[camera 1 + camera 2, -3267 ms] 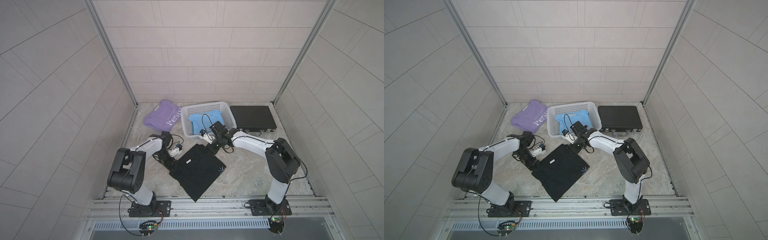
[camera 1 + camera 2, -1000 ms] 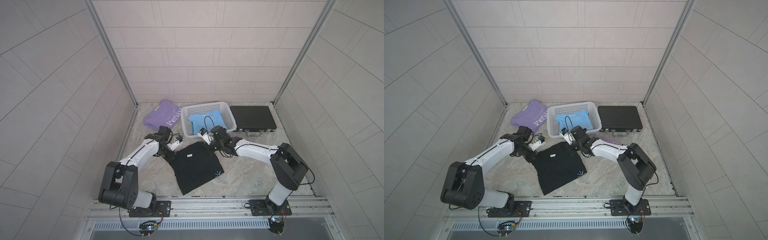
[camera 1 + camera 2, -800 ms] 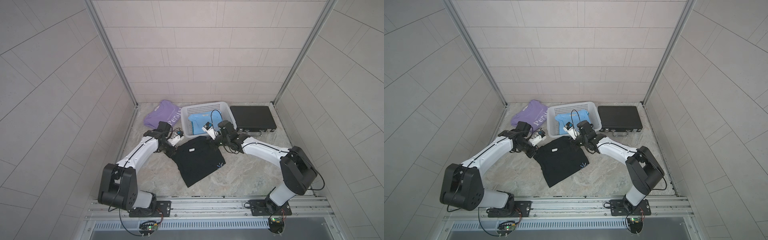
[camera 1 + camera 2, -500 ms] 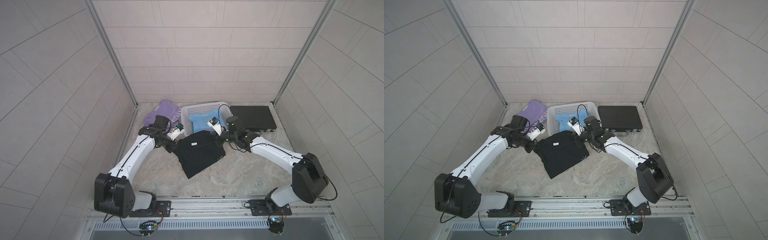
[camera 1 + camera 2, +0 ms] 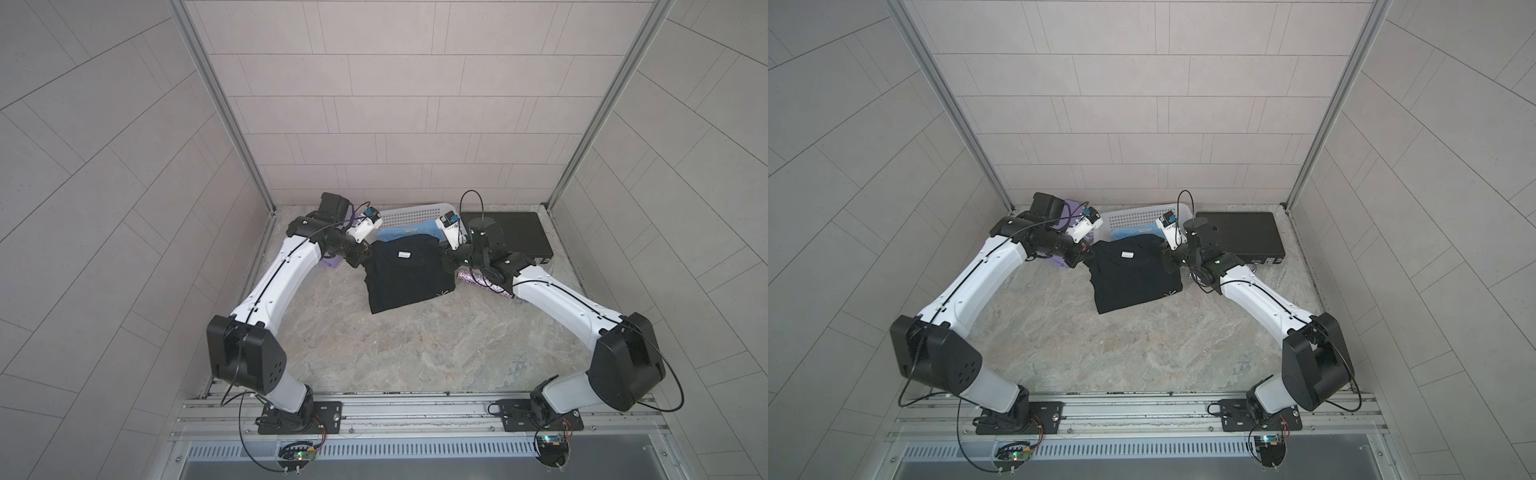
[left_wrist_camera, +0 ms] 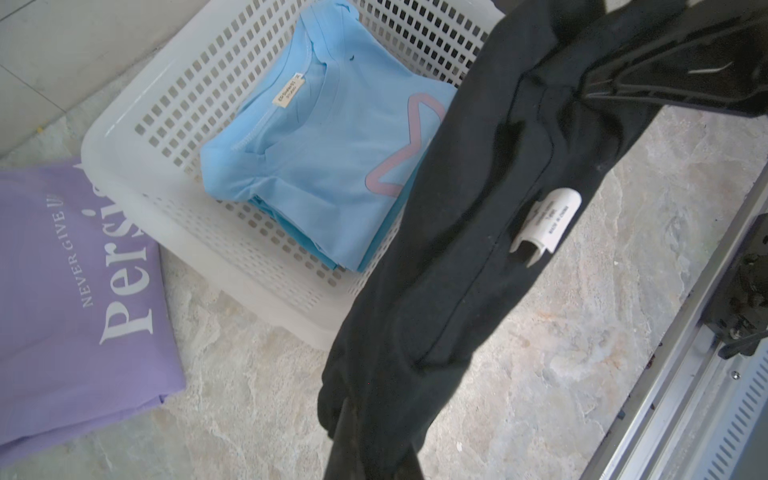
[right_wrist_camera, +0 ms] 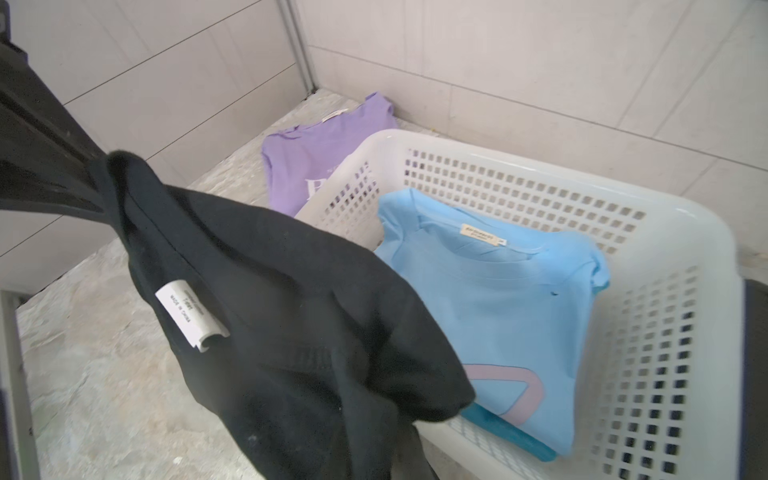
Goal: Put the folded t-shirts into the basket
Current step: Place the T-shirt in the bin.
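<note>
Basket (image 5: 415, 208) mouth is partly covered along its near rim by the black shirt (image 5: 407, 278), which is hung between the left gripper (image 5: 365, 255) and right gripper (image 5: 446, 253), both jaws clamped on it. Inside, most of the floor is taken by the light blue shirt (image 7: 498, 311) stacked on the teal shirt (image 7: 519, 440), with bare room seen toward the left and right mesh walls. The sides are boxed in by the lilac shirt (image 6: 62, 291) just beside on the left and the black case (image 5: 515, 232) on the right; bare counter (image 5: 415, 345) is open toward the arm bases.
</note>
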Motion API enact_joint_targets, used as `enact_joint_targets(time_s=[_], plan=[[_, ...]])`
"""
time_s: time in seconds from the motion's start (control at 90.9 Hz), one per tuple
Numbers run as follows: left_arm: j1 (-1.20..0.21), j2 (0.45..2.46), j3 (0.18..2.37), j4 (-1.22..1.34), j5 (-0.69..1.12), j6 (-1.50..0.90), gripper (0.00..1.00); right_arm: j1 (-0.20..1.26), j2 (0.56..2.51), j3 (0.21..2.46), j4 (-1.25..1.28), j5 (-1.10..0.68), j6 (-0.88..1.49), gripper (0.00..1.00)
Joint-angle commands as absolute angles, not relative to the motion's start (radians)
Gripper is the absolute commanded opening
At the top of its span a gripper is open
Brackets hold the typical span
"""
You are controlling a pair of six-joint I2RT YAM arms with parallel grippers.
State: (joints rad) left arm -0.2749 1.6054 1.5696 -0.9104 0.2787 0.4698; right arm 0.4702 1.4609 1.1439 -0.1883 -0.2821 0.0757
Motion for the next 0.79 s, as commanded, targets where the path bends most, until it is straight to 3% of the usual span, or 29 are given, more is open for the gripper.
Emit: enact_joint_targets(time_s=[0.0, 0.407, 0.781], plan=[[-0.303, 1.665, 1.660, -0.915, 0.268, 0.465, 0.00, 0.450, 1.475, 1.178, -0.198, -0.183, 0.110, 0.00], [-0.323, 1.977, 2.099, -0.997, 0.183, 0.519, 0.00, 0.368, 1.641, 1.383, -0.228, -0.131, 0.139, 0.00], [-0.321, 2.196, 2.288, -0.977, 0.040, 0.563, 0.00, 0.349, 1.968, 1.753, -0.417, -0.186, 0.091, 0.00]])
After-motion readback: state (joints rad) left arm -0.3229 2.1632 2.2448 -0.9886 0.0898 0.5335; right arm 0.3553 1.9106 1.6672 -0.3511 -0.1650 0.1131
